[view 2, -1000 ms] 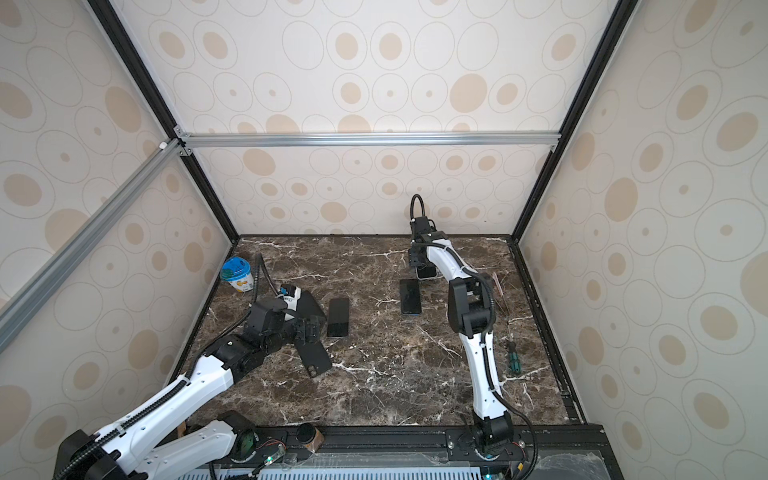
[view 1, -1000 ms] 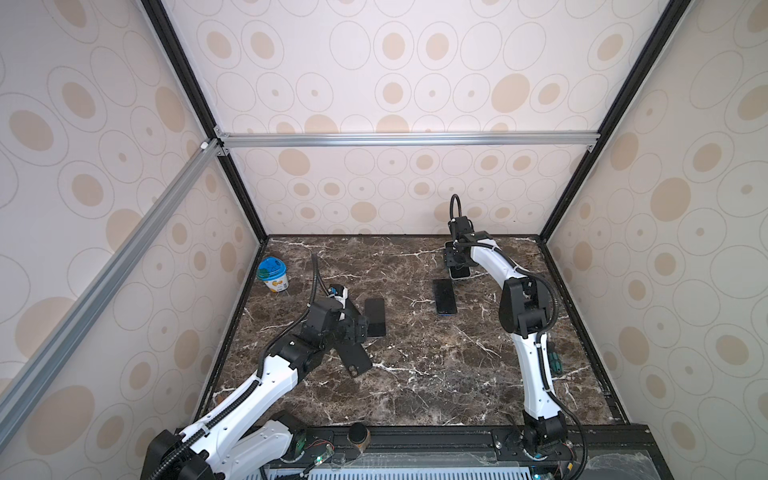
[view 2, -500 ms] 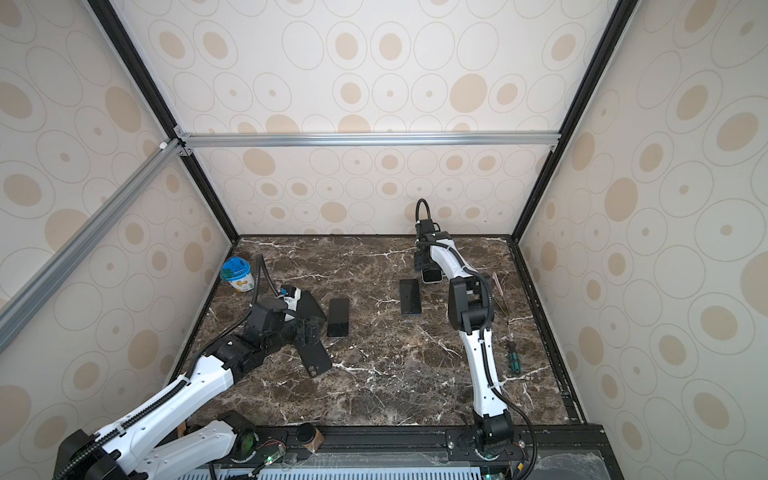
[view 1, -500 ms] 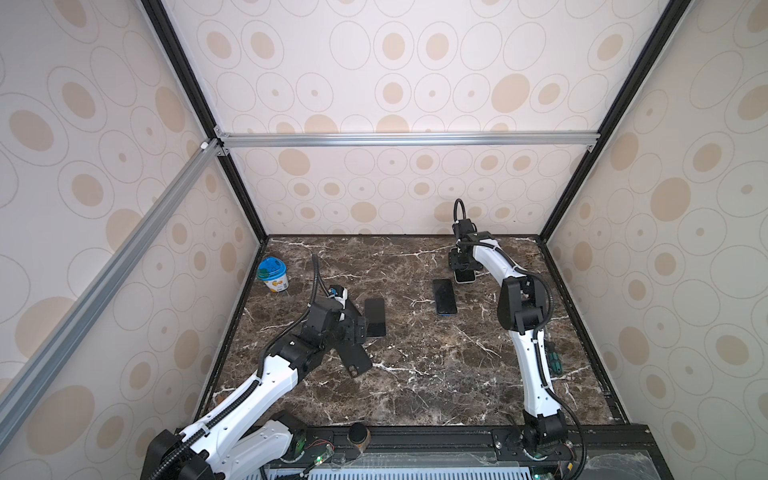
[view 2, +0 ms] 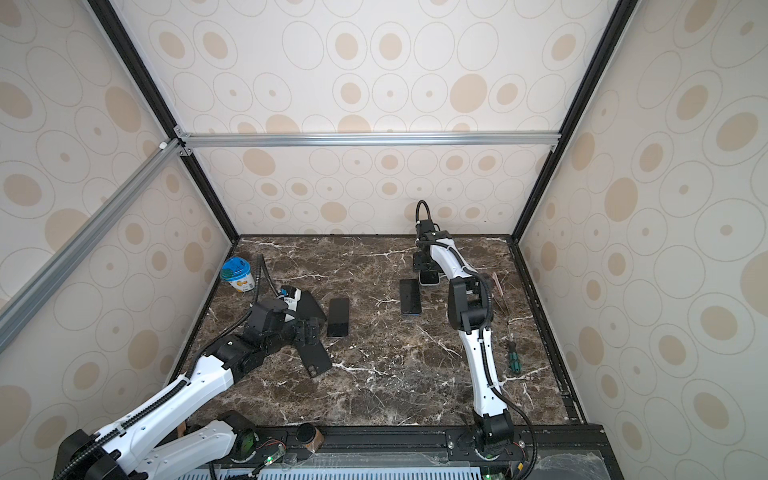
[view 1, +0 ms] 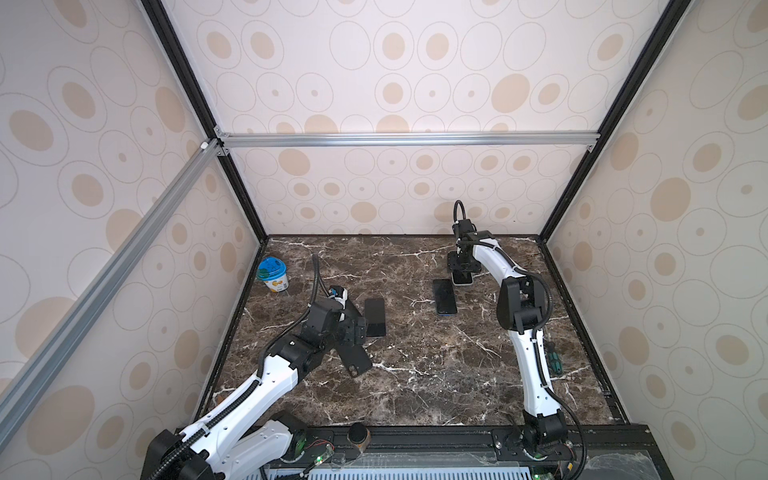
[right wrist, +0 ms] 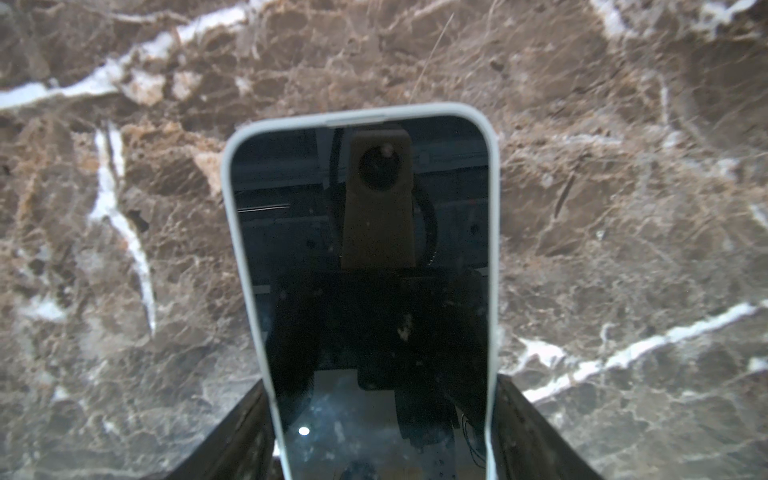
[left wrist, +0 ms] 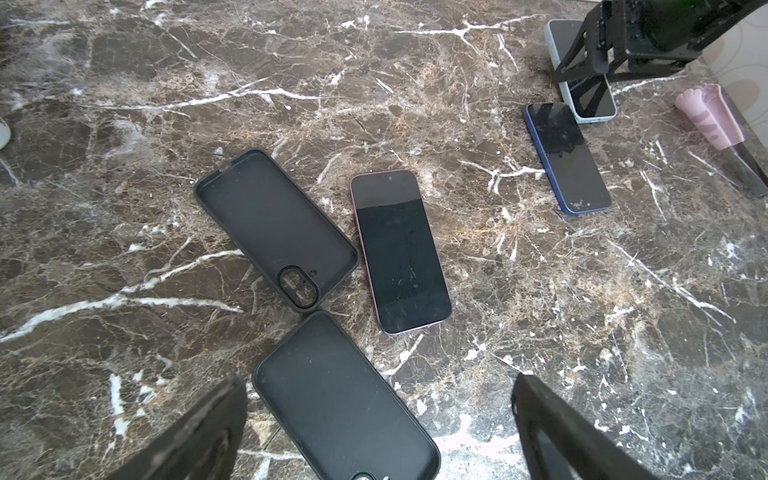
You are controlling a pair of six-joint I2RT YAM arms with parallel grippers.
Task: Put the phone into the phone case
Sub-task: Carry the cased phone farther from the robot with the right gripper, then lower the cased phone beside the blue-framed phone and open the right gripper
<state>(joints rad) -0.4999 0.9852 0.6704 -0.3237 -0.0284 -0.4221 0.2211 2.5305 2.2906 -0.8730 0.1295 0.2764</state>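
Enclosure walls [view 1: 395, 62] on 3 sides: cream panels printed with beige ovals and ring outlines. Black corner posts [view 1: 243, 195] and 2 aluminium rails [view 1: 407, 139] frame them. Worktop [view 1: 436, 386]: dark brown marble, white veining, polished. Lighting even and soft.

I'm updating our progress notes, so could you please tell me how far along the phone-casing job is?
Done: nothing yet; both black cases look empty. In hand: the right gripper is closed on the light-edged phone; the left gripper hangs open above the cases. Left: carry it over and press it into a case.
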